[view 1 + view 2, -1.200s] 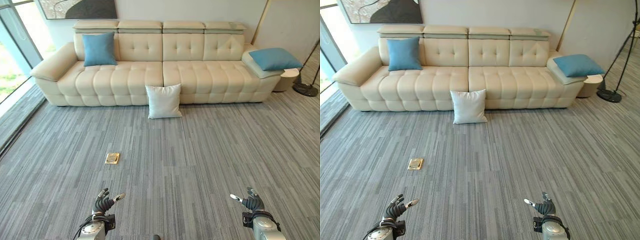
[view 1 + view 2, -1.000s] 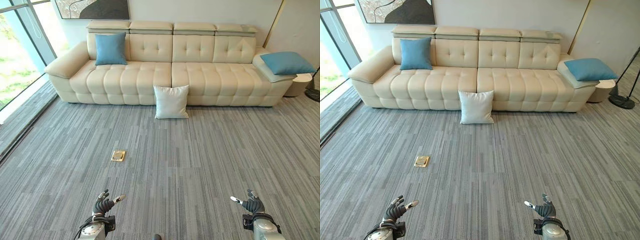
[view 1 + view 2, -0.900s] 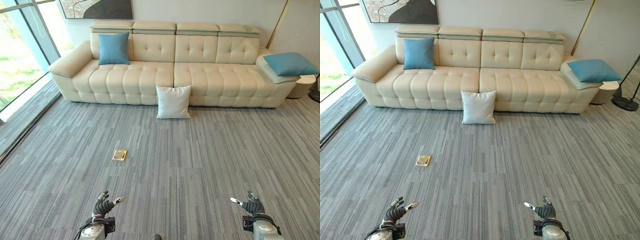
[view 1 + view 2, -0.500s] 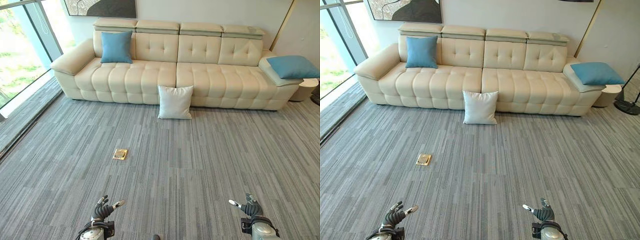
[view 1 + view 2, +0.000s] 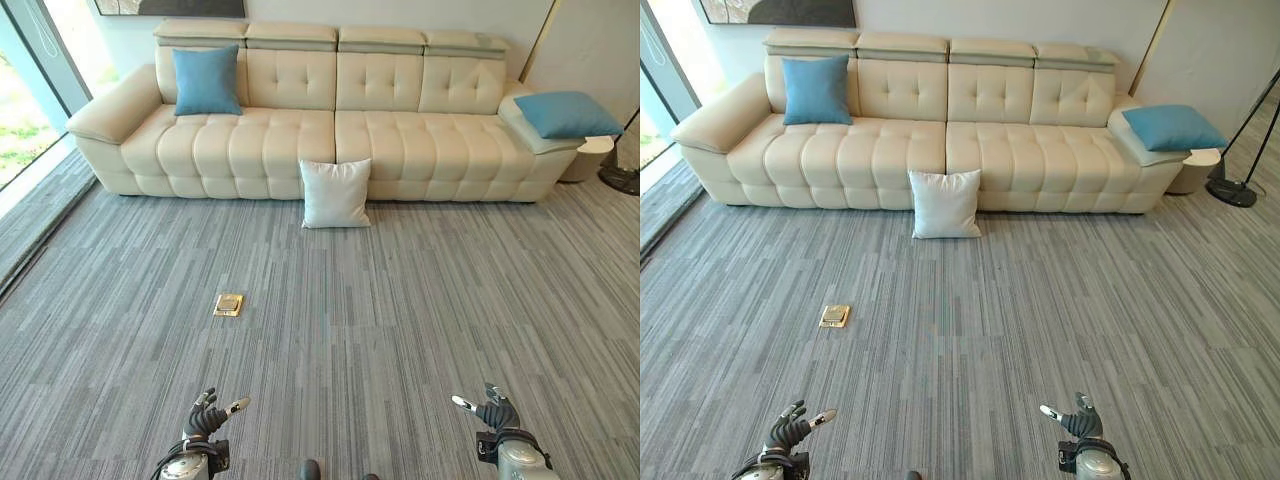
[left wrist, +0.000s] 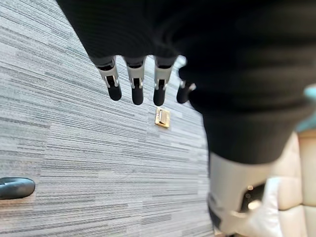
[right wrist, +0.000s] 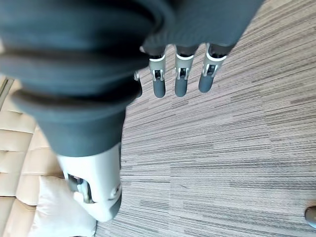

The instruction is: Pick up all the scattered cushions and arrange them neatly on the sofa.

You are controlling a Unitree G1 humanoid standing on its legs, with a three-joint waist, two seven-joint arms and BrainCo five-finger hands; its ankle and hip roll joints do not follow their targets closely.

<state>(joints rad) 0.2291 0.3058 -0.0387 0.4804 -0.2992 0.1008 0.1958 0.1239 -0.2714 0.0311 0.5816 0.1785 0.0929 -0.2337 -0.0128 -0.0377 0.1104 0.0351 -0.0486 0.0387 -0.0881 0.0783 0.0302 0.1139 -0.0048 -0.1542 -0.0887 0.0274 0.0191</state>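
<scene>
1. Against the far wall stands a cream tufted sofa (image 5: 330, 130) with four headrests along its back.
2. On the sofa's left end a blue cushion (image 5: 206, 80) stands upright, leaning on the backrest just beside the left armrest.
3. A second blue cushion (image 5: 567, 113) lies flat on the sofa's right armrest, tilted slightly, next to a round pale side table (image 5: 585, 158).
4. A white cushion (image 5: 335, 194) stands on the grey striped carpet (image 5: 400, 300), propped upright against the sofa's front near the middle seam.
5. A small brass floor socket plate (image 5: 228, 304) sits in the carpet, well apart from the white cushion and nearer to the robot's left side.
6. The left hand (image 5: 207, 416) hangs low at the near edge of the head view, fingers loosely extended and thumb out, holding nothing; its wrist view shows the fingers (image 6: 134, 84) straight above the carpet with the brass plate past them.
7. The right hand (image 5: 489, 411) hangs likewise on the other side, relaxed and empty, its fingers (image 7: 180, 79) straight over bare carpet in its wrist view.
8. Both hands are well apart from every cushion.
9. A black floor lamp base (image 5: 1230, 191) stands on the carpet to the right of the side table.
10. A framed picture (image 5: 780, 12) hangs on the wall above the sofa's left half, and a window (image 5: 25, 90) runs along the left wall.
</scene>
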